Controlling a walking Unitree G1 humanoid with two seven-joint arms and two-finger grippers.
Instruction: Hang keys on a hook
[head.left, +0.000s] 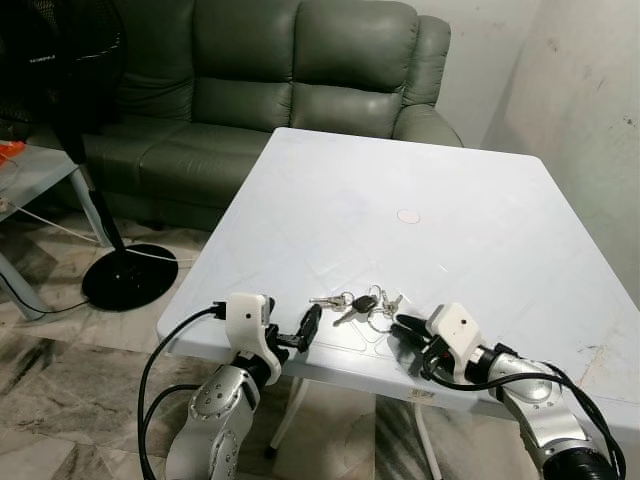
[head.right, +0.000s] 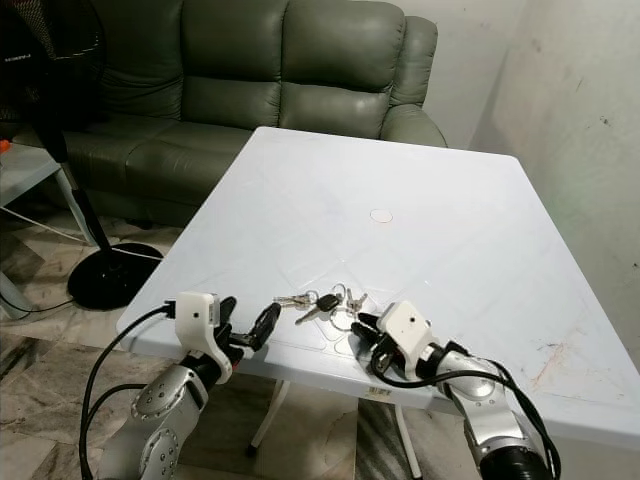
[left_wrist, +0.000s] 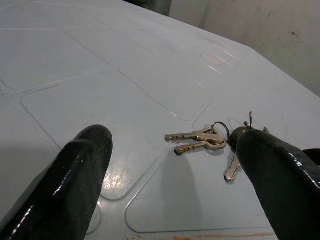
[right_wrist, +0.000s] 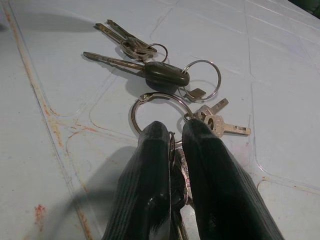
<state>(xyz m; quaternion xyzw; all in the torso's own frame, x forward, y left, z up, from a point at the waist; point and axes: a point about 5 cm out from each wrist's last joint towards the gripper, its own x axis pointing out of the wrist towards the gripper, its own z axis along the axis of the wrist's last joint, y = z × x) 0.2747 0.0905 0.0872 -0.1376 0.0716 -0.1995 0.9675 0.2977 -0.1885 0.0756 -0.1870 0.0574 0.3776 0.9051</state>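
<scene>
Keys (head.left: 362, 305) lie on white table (head.left: 470, 250) near its near edge. Right gripper (right_wrist: 172, 150) nearly closed at bunch's large ring. Left gripper (head.left: 305, 330) spread wide, just left of keys, touching nothing.

We count one bunch of keys (right_wrist: 170, 85) on one white tabletop (head.left: 420, 190). On it we make out three rings (right_wrist: 202, 80), one key with a dark head (right_wrist: 165, 74) and at least five plain metal keys; others are hidden under the fingers. We count two claws, left claw (head.left: 300, 335) and right claw (head.left: 405, 340), with two black fingers each. Beyond, we count one grey sofa (head.left: 280, 70) and one standing fan (head.left: 110, 250).
</scene>
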